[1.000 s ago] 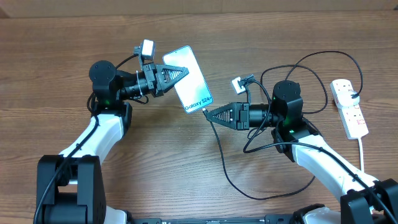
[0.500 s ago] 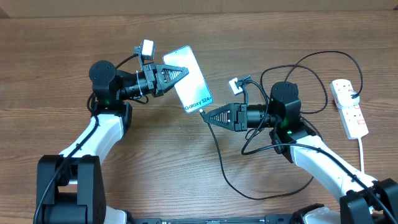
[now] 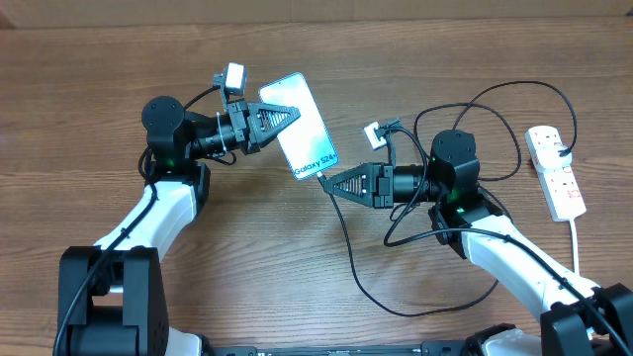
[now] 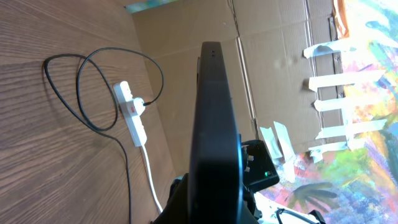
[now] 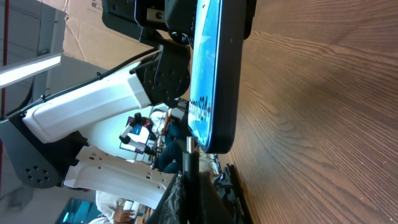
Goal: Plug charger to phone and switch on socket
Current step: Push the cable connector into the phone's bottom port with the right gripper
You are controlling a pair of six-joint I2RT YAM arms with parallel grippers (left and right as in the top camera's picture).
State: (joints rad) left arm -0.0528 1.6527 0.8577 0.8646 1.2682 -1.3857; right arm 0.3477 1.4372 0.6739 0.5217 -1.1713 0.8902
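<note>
My left gripper (image 3: 293, 114) is shut on the phone (image 3: 301, 127), holding it above the table with its light blue "Galaxy S24" screen up. In the left wrist view the phone (image 4: 214, 130) shows edge-on. My right gripper (image 3: 329, 181) is shut on the connector tip of the charger (image 3: 348, 237), right at the phone's lower end. In the right wrist view the connector (image 5: 190, 163) touches the phone's bottom edge (image 5: 211, 74). The black cable loops over the table to the plug in the white socket (image 3: 555, 170) at the far right, which also shows in the left wrist view (image 4: 133, 112).
The socket's thick white cord (image 3: 578, 252) runs toward the front right edge. Loose loops of black cable (image 3: 495, 109) lie between the right arm and the socket. A cardboard wall (image 4: 186, 37) stands behind the table.
My right gripper has moved slightly left with the connector along the phone's lower end. The left arm and phone have not moved.
</note>
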